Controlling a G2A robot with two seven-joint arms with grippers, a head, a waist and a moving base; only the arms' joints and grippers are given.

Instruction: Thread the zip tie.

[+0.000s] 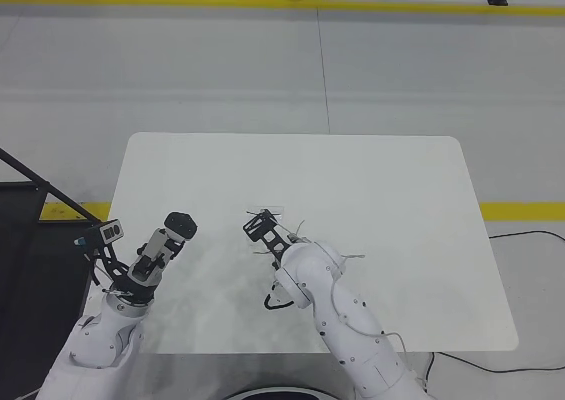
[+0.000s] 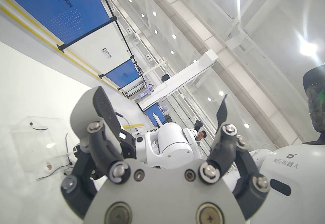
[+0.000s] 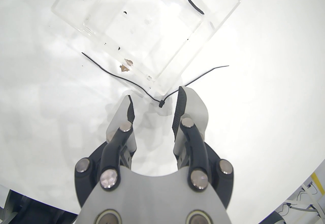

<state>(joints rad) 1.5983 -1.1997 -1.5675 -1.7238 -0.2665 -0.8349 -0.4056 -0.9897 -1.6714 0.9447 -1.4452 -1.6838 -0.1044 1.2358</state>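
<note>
Black zip tie point(image 3: 161, 103), thin and presumably light and springy, lies flat on the table point(image 3: 266, 108) left of centre beside the corner of a clear tray point(image 3: 142, 19), its stiff head, likely the surest hold, between the wide, empty right jaws; left jaws gape empty toward the left edge

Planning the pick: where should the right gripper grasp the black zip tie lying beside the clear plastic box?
Probably its small blocky head, from above: the black zip tie lies flat, and its thicker head sits inside the open right gripper.
</note>
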